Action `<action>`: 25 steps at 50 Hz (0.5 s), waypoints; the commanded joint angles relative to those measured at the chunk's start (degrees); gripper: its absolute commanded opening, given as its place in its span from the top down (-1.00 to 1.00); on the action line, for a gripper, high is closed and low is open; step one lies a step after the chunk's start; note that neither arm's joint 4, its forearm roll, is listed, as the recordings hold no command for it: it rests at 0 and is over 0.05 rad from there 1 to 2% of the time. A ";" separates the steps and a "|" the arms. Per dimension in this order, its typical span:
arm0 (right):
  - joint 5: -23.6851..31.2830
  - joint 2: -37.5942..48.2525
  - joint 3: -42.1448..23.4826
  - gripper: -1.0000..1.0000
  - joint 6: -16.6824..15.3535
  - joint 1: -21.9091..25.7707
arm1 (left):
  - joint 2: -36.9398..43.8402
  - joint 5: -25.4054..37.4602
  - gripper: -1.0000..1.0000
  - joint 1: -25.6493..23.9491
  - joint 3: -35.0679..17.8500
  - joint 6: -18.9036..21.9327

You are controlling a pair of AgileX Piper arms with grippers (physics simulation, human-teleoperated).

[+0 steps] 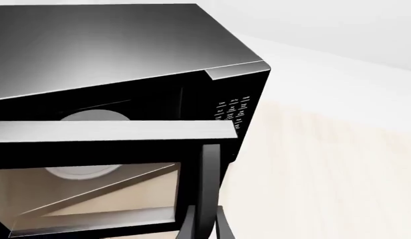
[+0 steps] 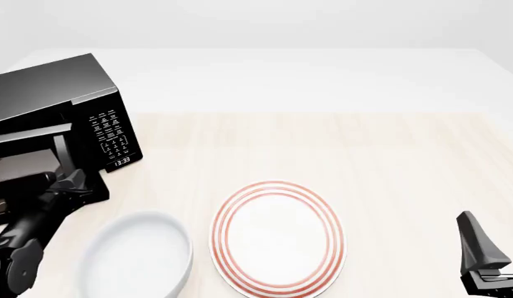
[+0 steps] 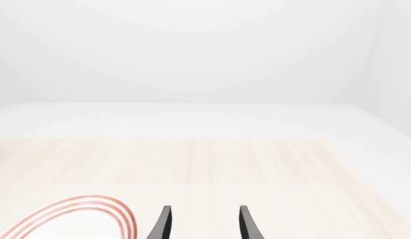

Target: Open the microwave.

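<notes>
The glossy black microwave [image 1: 126, 55] stands with its windowed door [image 1: 106, 169] swung partly open, white round turntable [image 1: 92, 117] showing inside, keypad [image 1: 233, 112] alongside.

microwave [image 2: 53, 118] clock reads 13:33, keypad [image 2: 110, 131] labels too small to read

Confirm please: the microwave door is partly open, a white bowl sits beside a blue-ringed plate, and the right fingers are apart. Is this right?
One detail is wrong. The plate has red rings, not blue, as the front view shows. The rest holds: the microwave door is partly open, the white bowl sits beside the plate, and the right fingers are apart.
</notes>
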 commanded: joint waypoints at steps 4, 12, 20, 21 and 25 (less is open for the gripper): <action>0.00 -0.01 0.00 -1.00 0.00 -0.01 | -4.96 -1.08 1.00 0.33 -0.44 0.41; 0.00 0.00 0.00 -1.00 0.01 0.00 | -5.29 -1.88 1.00 0.42 0.40 0.10; 0.00 0.00 0.00 -1.00 0.00 0.01 | -6.57 -1.67 1.00 0.89 1.35 0.14; 0.00 -0.01 0.00 -1.00 0.00 -0.01 | -6.65 -1.68 1.00 0.95 1.40 0.05; -0.01 0.02 0.00 -1.00 0.00 0.00 | -6.69 -2.02 1.00 1.15 1.78 -0.04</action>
